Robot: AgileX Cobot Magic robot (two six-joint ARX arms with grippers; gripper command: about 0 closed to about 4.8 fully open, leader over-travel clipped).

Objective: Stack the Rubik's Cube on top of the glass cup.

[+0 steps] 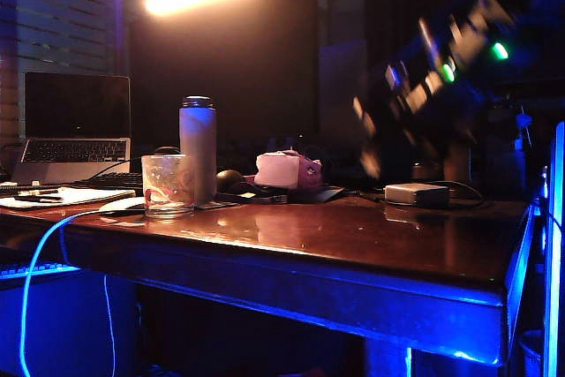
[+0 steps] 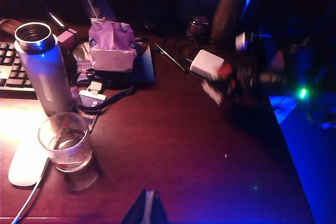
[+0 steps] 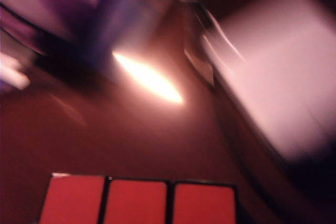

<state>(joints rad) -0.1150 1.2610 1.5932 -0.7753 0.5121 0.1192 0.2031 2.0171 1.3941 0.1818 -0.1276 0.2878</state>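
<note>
- While the right gripper (image 1: 371, 134) hung blurred above the right side of the table (image 1: 353, 245) in the exterior view, the step in hand looked like carrying the Rubik's Cube (image 3: 139, 200) across toward the glass cup (image 1: 168, 184).
- To do that carry well, I judged the cube should travel high enough to pass over the flat pale box with a cable (image 1: 417, 193) and the pink pouch (image 1: 284, 169), then slow well before the cup.
- The cup stood upright near the table's left front edge, just beside the taller pale bottle (image 1: 198, 147); the approach should come from the open side, away from that bottle.
- The cube seemed about as wide as the cup's rim, so it should be lowered level and centred, and let go only once it rested on the rim.
- In the right wrist view a row of three red squares filled the near edge, hard against the camera, so the cube appeared gripped between the right jaws, which stood partly open around its width; the fingers themselves were not visible.
- The left gripper (image 2: 147, 211) showed only as a dark tip at the edge of its own view, hovering above the table's near edge, well apart from the cup; whether its jaws were open I could not tell, and nothing appeared to be in them.
</note>
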